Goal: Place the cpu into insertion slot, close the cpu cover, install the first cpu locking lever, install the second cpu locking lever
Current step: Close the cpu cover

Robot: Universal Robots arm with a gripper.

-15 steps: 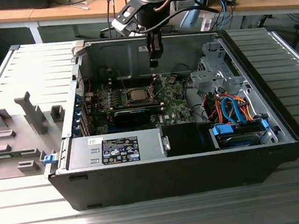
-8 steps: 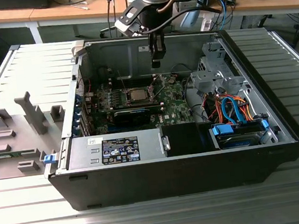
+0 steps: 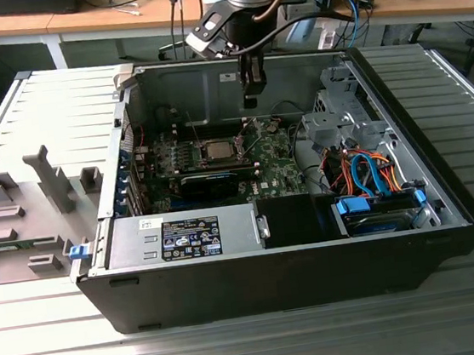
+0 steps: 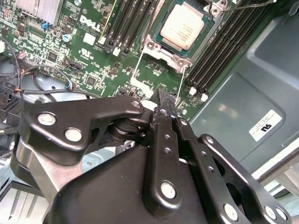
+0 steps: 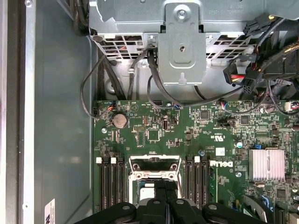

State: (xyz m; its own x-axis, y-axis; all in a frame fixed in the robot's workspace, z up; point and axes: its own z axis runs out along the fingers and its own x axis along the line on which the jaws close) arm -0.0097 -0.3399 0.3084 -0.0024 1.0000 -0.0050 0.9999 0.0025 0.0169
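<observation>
- Pincer (image 3: 251, 99): fingers pressed together, nothing between them. It hangs above the green board (image 3: 278, 160), just off the slot, in both wrist views (image 4: 162, 95) (image 5: 166, 184).
- Chip (image 4: 183, 25): lies flat in the slot (image 4: 164, 55), metal top up, clear of the cover (image 4: 158, 32), which is still raised.
- Two thin wire levers (image 4: 138, 65) (image 4: 180, 86): they reach out past the slot's end, apparently not latched.
- Clearance: black memory slots (image 4: 133, 23) flank the slot closely. The case wall (image 4: 233, 102) stands near, and the space overhead is open.
</observation>
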